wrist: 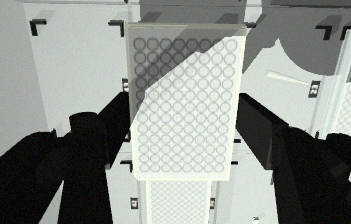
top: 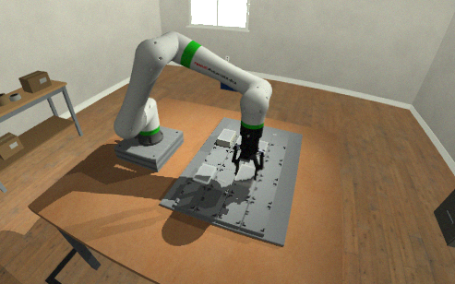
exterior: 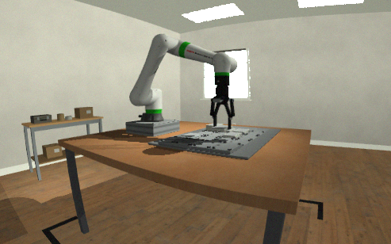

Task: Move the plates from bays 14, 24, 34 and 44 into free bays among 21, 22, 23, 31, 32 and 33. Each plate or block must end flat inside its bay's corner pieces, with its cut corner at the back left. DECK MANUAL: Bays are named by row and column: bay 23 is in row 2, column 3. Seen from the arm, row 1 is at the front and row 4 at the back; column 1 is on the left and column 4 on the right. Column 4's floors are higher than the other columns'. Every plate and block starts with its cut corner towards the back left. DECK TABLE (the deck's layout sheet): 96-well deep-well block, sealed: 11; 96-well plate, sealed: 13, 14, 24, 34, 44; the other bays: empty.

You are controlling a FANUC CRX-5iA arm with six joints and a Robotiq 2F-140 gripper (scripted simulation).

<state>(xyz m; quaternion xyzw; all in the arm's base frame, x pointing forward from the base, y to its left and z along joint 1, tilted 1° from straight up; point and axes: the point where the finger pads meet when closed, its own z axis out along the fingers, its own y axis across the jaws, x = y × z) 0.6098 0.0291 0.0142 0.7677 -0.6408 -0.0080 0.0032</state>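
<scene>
The sealed 96-well plate [wrist: 185,107] is clamped by its long sides in the gripper [wrist: 183,130], hanging low over the middle of the deck [top: 289,184]; another plate [wrist: 178,202] lies in the bay right beside it. Looks slightly skewed to me; it could catch a corner piece [wrist: 38,23] and sit tilted.

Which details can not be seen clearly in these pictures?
- Bay numbers: too small on the deck in the top view; unreadable in the wrist view.
- Bay under the held plate: wrist view, the plate covers it.
- Plate's cut corner: wrist view, shadow hides the far edge.
- Other plates: exterior view, too flat and small.
</scene>
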